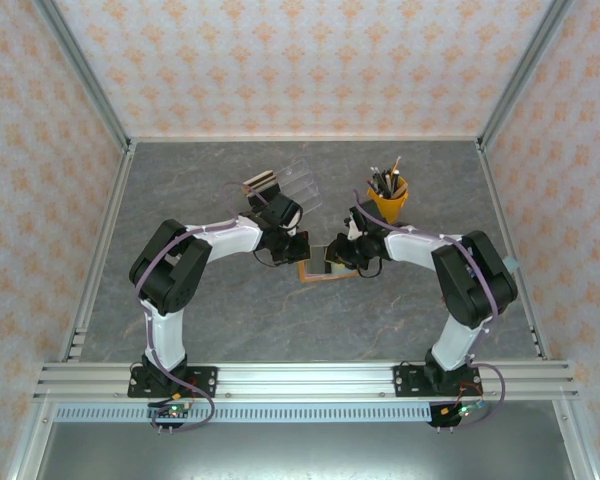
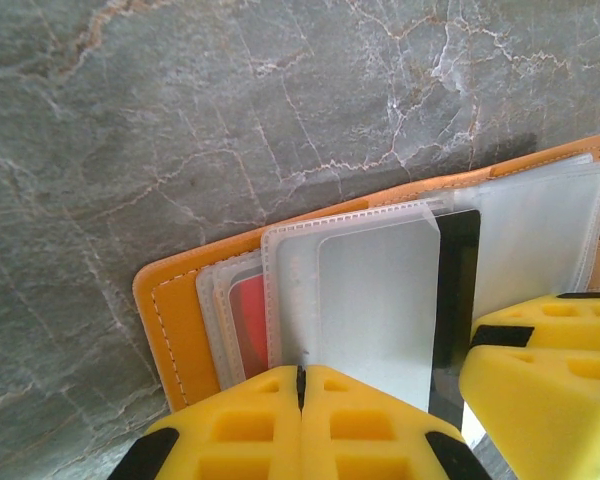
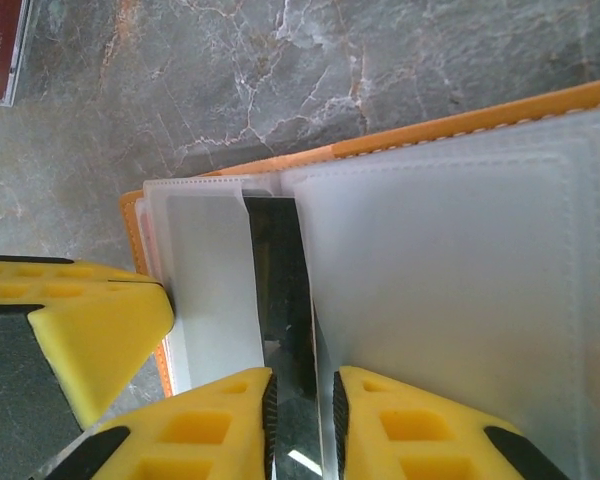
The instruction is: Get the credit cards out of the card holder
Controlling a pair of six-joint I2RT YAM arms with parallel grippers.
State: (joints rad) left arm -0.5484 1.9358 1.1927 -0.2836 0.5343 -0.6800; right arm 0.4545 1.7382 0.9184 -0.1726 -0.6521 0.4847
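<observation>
right gripper (image 3: 302, 400): jaws narrow, closing around the black card (image 3: 280, 280) that sticks out between clear sleeves (image 3: 460, 280)
left gripper (image 2: 300, 385): jaws closed flush, tips against a clear sleeve page; can't tell if anything is pinched
card holder (image 1: 315, 277): lies open flat mid-table, between the two grippers; orange rim, stitched edge
other card: red one (image 2: 250, 320) sits in a sleeve by the orange cover
table (image 1: 230, 310): grey marble-look top
nearby: yellow cup of pens (image 1: 388, 200) beyond the right arm; clear plastic case (image 1: 298, 180) beyond the left
room: walls (image 1: 300, 60) in orange-patterned paper, aluminium frame (image 1: 300, 378)
text: red item (image 3: 0, 50) has print, unreadable
</observation>
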